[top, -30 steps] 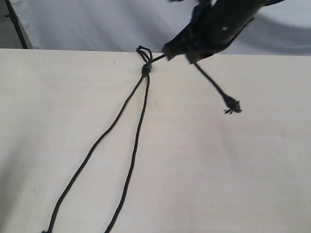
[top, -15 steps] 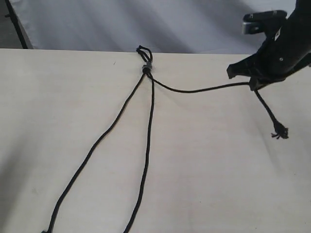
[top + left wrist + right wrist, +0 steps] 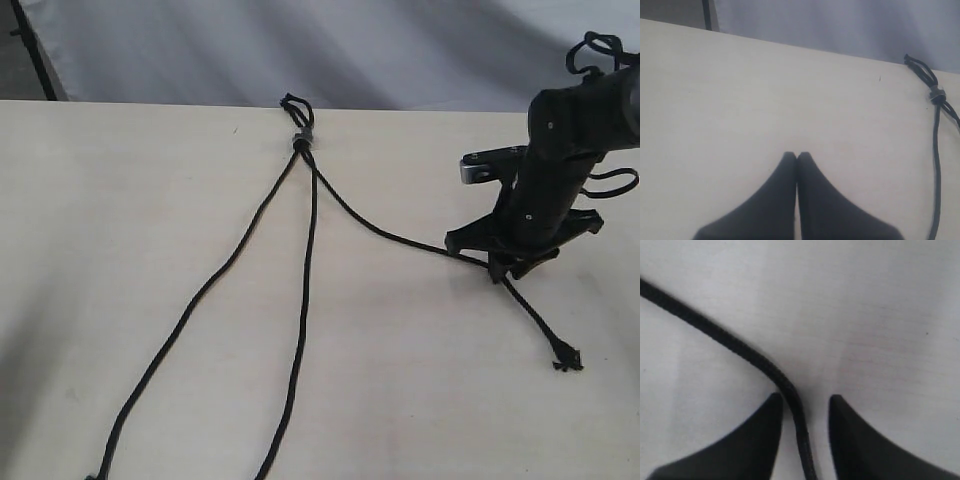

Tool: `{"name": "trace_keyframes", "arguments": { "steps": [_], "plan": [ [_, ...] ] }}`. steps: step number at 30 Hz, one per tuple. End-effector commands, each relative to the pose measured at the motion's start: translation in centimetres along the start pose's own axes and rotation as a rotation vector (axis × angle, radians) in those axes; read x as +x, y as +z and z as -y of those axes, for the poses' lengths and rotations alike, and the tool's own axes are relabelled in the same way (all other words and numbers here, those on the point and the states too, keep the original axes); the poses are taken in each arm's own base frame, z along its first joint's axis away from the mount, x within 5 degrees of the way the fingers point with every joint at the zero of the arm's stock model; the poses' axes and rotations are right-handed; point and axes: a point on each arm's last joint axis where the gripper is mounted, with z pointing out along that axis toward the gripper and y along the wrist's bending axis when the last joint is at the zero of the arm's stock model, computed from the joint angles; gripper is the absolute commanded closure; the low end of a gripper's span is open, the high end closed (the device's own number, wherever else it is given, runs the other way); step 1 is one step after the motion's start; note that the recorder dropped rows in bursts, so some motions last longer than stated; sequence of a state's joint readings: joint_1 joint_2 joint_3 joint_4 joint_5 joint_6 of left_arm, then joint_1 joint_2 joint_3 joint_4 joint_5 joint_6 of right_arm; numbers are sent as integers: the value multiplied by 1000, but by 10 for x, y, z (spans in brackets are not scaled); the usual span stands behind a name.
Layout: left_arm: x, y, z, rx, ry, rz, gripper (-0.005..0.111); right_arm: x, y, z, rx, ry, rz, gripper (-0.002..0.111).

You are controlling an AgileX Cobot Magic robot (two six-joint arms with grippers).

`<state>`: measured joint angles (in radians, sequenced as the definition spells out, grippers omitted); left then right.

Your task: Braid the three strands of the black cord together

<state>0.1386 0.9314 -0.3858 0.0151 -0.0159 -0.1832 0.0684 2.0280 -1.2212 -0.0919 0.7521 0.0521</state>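
The black cord lies on the pale table, its three strands joined by a small grey band (image 3: 300,141) below a little loop (image 3: 295,105). The left strand (image 3: 200,295) and middle strand (image 3: 305,300) run toward the near edge. The right strand (image 3: 390,235) angles out to my right gripper (image 3: 500,268) and ends in a frayed tip (image 3: 567,358) beyond it. In the right wrist view that strand (image 3: 730,342) passes between the parted fingers of the right gripper (image 3: 805,400), which is open and low over the table. My left gripper (image 3: 797,155) is shut and empty; the band (image 3: 937,94) lies far to its side.
The table's far edge (image 3: 150,103) runs just behind the loop, with a pale backdrop (image 3: 200,50) beyond it. A dark post (image 3: 30,50) stands at the far left corner. The left arm does not show in the exterior view.
The right gripper carried the right strand from beside the band out to the right, then down toward the near side. The strand now lies lower on the table, between parted fingers.
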Motion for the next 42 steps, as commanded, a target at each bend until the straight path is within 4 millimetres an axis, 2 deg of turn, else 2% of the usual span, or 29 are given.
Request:
{"name": "trace_keyframes", "arguments": {
  "steps": [1,2,3,5,7,8,11,14,19,20,22,26,29,32,34,35,36,37,42],
  "plan": [
    [-2,0,0,-1,-3,9,107,0,-6,3,10,-1,14,40],
    [-3,0,0,1,-8,22,107,-1,-14,4,11,-22,36,29],
    [-4,0,0,3,-22,28,107,-1,-22,4,12,-36,57,23],
    [-1,3,3,18,-34,10,107,-2,-48,6,17,-57,125,17],
    [3,7,11,55,-24,-19,107,-1,-72,7,21,-58,200,17],
    [5,10,19,89,-5,-35,107,0,-92,9,24,-55,264,17],
    [18,15,54,233,87,-145,106,6,-134,10,26,-45,411,17],
    [35,18,98,383,213,-264,98,19,-155,11,28,-43,523,17],
    [52,27,166,530,379,-415,75,41,-163,11,35,-63,655,17],
    [58,32,186,528,441,-512,65,45,-163,10,35,-63,675,17],
    [68,45,209,488,521,-657,61,47,-164,10,35,-63,677,17],
    [94,63,243,461,603,-790,61,47,-164,11,45,-87,677,17],
    [115,74,258,439,628,-850,61,47,-164,11,47,-88,673,17],
    [129,77,267,437,663,-884,64,47,-164,11,47,-88,673,17],
    [135,79,267,425,681,-901,78,47,-164,11,47,-88,673,17],
    [137,80,265,417,693,-912,95,47,-164,11,47,-88,673,17],
    [138,80,265,417,695,-913,103,47,-164,11,47,-88,673,17],
    [138,80,265,422,711,-911,106,47,-164,11,47,-88,675,17],
    [128,81,266,427,796,-899,107,47,-164,11,47,-88,675,17]
  ]
}}
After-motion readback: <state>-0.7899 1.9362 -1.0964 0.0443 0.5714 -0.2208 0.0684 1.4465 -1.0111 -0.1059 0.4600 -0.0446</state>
